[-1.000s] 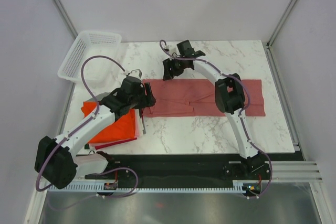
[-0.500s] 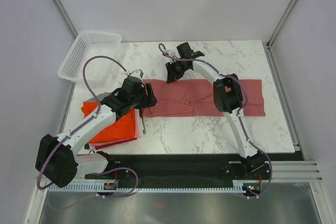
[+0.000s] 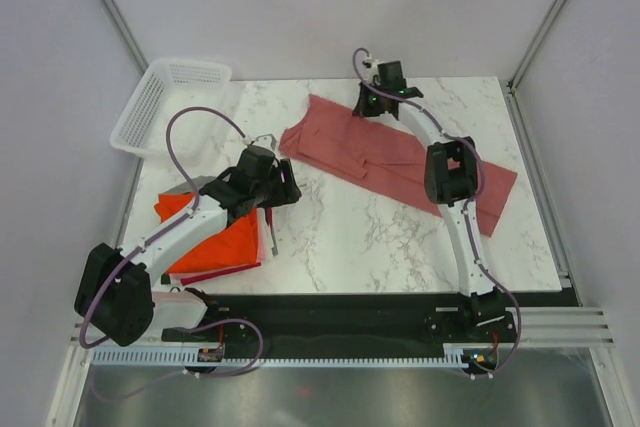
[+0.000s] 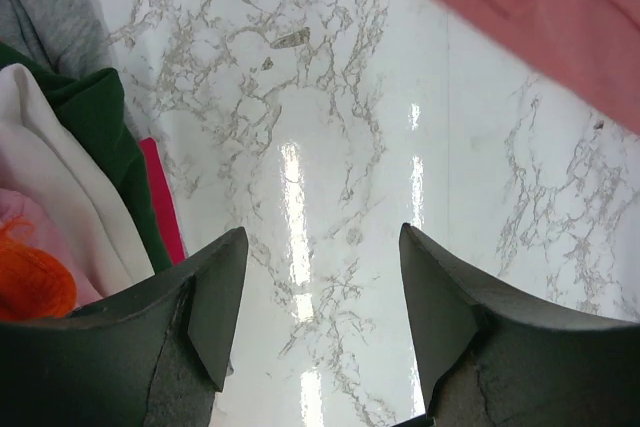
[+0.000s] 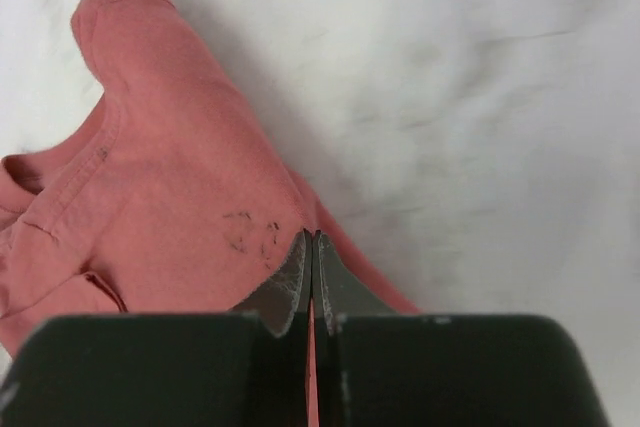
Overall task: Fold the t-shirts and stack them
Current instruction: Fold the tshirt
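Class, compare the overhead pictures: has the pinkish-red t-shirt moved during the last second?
Yes. The pinkish-red t-shirt, pinched by the right gripper, has swung from parallel with the near edge of the table to diagonal, toward the far side.

We find the white marble tabletop (image 3: 350, 237) bare at near centre; a dusty pinkish-red cloth tee (image 3: 340, 142) bars the far right, a folded orange-red-topped shirt stack (image 3: 225, 247) the left.

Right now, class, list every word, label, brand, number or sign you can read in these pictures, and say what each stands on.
No readable text in any view.
Faint dark marks on the pinkish-red t-shirt, beside the right gripper: too blurred to read.
Folded shirts, basket, table: no print showing.
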`<control>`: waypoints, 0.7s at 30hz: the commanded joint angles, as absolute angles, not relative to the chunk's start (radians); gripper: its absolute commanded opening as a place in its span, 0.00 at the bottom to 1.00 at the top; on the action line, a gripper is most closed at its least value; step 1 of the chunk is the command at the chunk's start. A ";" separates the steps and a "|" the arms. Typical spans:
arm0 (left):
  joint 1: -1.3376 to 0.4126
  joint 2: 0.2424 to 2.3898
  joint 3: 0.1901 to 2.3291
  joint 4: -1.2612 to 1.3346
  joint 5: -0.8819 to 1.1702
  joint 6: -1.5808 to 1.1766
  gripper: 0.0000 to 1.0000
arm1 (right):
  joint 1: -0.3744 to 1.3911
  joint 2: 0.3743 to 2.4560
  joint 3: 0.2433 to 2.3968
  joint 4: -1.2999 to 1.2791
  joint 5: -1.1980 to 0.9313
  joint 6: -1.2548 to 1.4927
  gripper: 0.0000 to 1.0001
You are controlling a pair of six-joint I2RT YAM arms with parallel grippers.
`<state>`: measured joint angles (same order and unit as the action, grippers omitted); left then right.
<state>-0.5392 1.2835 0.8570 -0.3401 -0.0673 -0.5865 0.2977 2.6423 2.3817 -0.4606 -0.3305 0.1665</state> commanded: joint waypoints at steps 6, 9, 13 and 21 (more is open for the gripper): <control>-0.525 1.316 0.851 -0.290 -0.048 -0.575 0.69 | 0.038 2.622 2.431 -0.236 -0.044 0.425 0.81; -0.525 1.313 0.841 -0.273 -0.029 -0.569 0.70 | 0.006 2.493 2.311 -0.248 -0.054 0.402 0.85; -0.525 1.298 0.824 -0.249 -0.009 -0.549 0.78 | 0.005 2.225 2.030 -0.249 -0.041 0.341 0.80; -0.526 1.174 0.657 -0.025 0.046 -0.583 0.86 | 0.034 1.626 1.370 -0.366 0.027 0.261 0.73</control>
